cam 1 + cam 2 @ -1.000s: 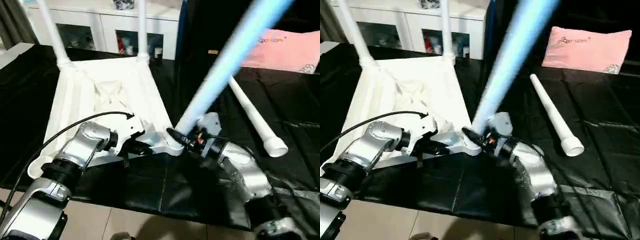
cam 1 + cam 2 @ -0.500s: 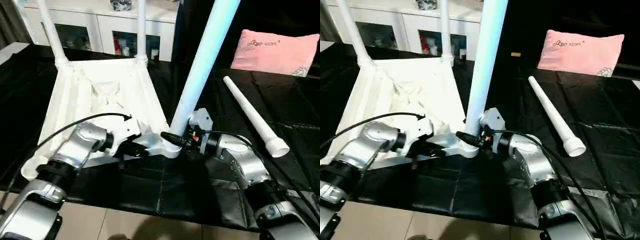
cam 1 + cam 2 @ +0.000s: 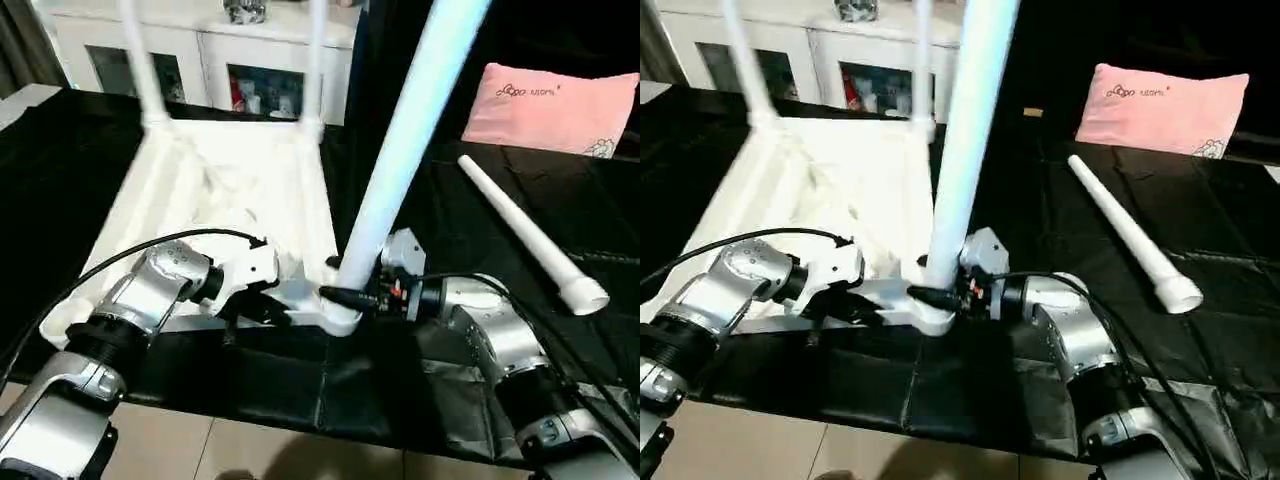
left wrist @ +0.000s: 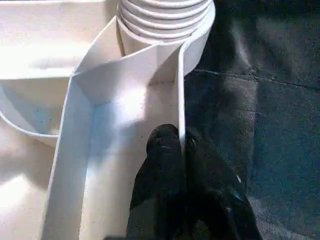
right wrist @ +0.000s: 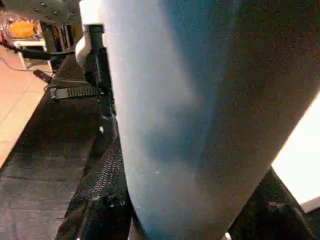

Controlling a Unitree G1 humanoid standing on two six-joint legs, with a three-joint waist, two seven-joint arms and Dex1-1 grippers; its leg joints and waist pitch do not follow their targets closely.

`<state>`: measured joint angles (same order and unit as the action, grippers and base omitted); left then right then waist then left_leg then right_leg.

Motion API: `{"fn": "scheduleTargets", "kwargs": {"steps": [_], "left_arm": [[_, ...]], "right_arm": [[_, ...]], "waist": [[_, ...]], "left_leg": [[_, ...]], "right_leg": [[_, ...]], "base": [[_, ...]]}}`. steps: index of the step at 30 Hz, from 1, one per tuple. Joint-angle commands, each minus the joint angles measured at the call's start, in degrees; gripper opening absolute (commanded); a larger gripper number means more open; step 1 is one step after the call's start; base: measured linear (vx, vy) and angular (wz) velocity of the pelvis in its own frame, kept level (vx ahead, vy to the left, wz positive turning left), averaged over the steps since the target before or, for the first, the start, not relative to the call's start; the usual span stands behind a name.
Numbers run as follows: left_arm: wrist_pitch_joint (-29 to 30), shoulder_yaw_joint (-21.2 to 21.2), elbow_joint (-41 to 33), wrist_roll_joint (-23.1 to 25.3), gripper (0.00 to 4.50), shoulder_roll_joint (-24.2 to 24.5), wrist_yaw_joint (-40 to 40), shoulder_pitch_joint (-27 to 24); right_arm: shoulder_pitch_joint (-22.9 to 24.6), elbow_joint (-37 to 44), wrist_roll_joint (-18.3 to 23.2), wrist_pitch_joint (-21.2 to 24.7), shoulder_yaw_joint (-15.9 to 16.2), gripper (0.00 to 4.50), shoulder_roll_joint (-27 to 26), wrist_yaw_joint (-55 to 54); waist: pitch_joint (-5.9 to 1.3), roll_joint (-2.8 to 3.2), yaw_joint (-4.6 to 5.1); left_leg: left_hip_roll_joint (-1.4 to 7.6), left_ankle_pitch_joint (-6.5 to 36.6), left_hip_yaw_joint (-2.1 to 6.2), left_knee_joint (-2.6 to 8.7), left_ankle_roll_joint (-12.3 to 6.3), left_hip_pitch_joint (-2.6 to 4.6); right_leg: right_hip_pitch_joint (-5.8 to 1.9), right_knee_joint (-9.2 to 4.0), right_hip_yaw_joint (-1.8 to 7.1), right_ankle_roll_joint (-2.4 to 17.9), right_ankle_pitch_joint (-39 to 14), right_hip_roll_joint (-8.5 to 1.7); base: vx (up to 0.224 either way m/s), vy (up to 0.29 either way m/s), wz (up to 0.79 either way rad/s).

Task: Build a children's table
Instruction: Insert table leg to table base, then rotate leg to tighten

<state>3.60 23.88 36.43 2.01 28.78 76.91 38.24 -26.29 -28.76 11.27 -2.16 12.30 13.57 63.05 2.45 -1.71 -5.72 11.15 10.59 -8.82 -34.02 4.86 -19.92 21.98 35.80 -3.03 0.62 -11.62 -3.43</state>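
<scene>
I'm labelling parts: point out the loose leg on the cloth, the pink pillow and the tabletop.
loose leg (image 3: 1130,240), right eye view, mid shaft.
pink pillow (image 3: 1160,108), right eye view, centre.
tabletop (image 3: 230,190), left eye view, ribbed underside.

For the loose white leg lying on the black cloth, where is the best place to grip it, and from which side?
Grip the loose leg around its middle, probably from above. It lies flat on the black cloth, apart from other things, its round shaft suits two fingers, and the wide open end points toward the robot's right.

smooth white plastic tabletop (image 3: 240,190) and leg (image 3: 400,170); slightly shiny black cloth (image 3: 300,380).
</scene>
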Motion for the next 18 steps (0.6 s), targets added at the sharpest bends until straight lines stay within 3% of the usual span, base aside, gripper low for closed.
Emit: {"fn": "scheduleTargets", "kwargs": {"steps": [1, 6, 18], "left_arm": [[-1.76, 0.24, -1.2, 0.06, 0.0, -1.4, 0.16, 2.89], [-1.55, 0.18, -0.9, 0.09, 0.0, -1.52, -0.18, 2.94], [-1.46, -0.88, 0.32, 0.37, 0.0, -1.73, -0.3, 3.02]], "right_arm": [[3.39, -3.5, -3.39, 3.49, 5.86, 1.91, -0.55, 3.37], [3.79, -3.01, -3.34, 3.78, 6.06, 1.91, -0.82, 3.4], [3.52, -3.03, -3.2, 4.31, 5.94, 1.91, -1.4, 3.07]], "waist": [[-2.49, 0.82, 0.44], [-2.66, 0.81, 0.41], [-2.39, 0.73, 0.46]], "left_leg": [[2.17, 21.1, 0.44, 5.22, 1.19, 0.71], [2.18, 18.34, 0.25, 5.22, 0.66, 0.46], [2.27, 20.28, 0.4, 5.51, 0.88, 0.48]], "right_leg": [[-1.51, -5.61, 2.91, 10.28, -22.0, -4.77], [-1.72, -5.11, 2.91, 11.68, -16.34, -4.6], [-1.44, -5.55, 2.97, 10.65, -20.45, -4.72]], "base": [[0.0, 0.0, 0.0], [0.0, 0.0, 0.0], [0.0, 0.0, 0.0]]}}
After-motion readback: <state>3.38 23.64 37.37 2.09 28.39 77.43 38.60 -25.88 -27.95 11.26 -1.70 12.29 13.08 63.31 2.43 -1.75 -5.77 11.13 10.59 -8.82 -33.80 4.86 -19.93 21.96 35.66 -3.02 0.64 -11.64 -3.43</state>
